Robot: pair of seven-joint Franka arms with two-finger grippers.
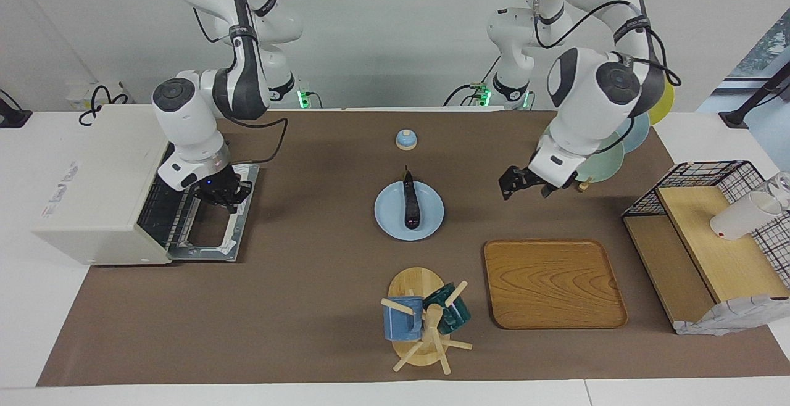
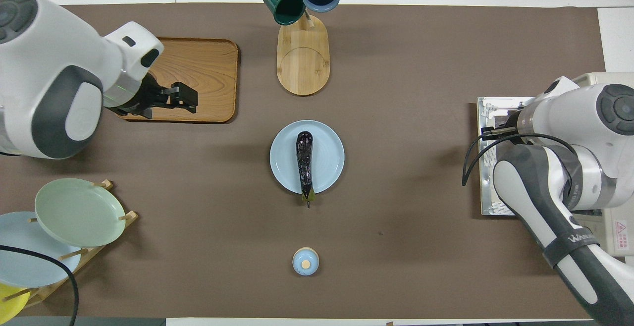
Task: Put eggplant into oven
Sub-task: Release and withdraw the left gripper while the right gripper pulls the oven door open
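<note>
The eggplant (image 1: pixel 411 207) lies on a light blue plate (image 1: pixel 389 218) in the middle of the mat; it also shows in the overhead view (image 2: pixel 303 160). The oven (image 1: pixel 92 196) stands at the right arm's end of the table, and its door (image 1: pixel 210 236) lies flat open with the wire rack showing. My right gripper (image 1: pixel 221 195) is low over the door's outer edge, shut on the door handle. My left gripper (image 1: pixel 524 187) is open and empty, raised over the wooden tray.
A mug tree (image 1: pixel 426 323) with a blue and a green mug stands farther from the robots than the plate, and a wooden tray (image 1: pixel 552 282) lies beside it. A rack of plates (image 1: pixel 589 150), a wire shelf (image 1: pixel 710 233) and a small blue bell (image 1: pixel 405 139) are also there.
</note>
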